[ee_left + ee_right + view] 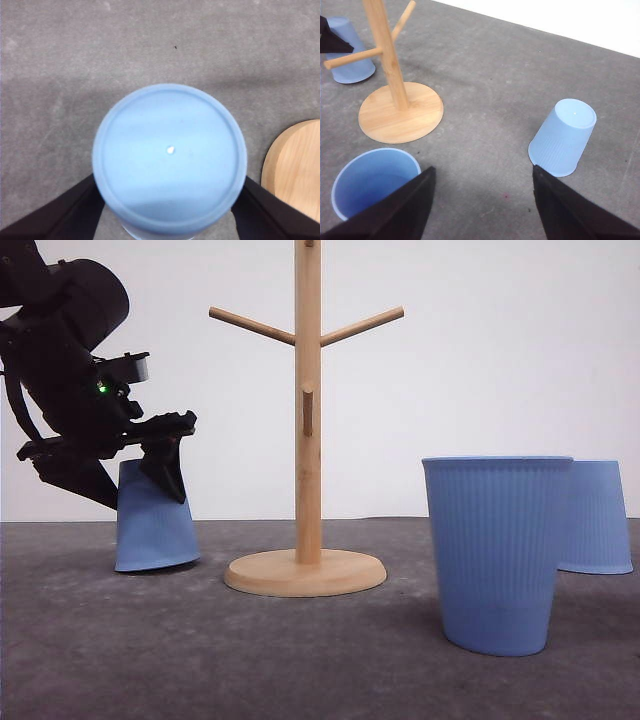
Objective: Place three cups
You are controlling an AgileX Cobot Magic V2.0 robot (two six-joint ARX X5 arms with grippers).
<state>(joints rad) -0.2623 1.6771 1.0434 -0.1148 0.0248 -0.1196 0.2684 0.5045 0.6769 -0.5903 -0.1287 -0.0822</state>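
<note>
1. White wall behind; dark grey worktop (90,640) with a matte, slightly mottled face.
2. Count: three light-blue ribbed cups, one wooden pegged stand (307,440), two black grippers.
3. Left cup (155,525): upside down, toward the worktop's left edge, left of the stand's round base and apart from it. It leans a little in the front view; whether its rim sits flat on the worktop, I cannot tell.
4. Near cup (497,550): upright, mouth up, closest to the front edge, right of the stand.
5. Far cup (598,515): upside down, behind and right of the near cup, partly hidden by it from the front. The right wrist view shows the two standing apart.
6. Left gripper (125,475): fingers straddle the left cup's upper part. In the left wrist view the dark fingers (260,205) sit against both sides of the cup wall below its flat base, so it looks clamped on the cup.
7. Right gripper (482,200): spread wide, nothing between its fingers; it hangs above the worktop between the near and far cups.
8. Handling, judged: the cups look light and thin-walled, likely to flex or dent under a hard squeeze. Ribbing should help friction. Taper means a grip can slide toward the narrow base end.
9. Best hold, judged: across the wall partway down from the base, gentle pressure; the flat base is stiffest.
</note>
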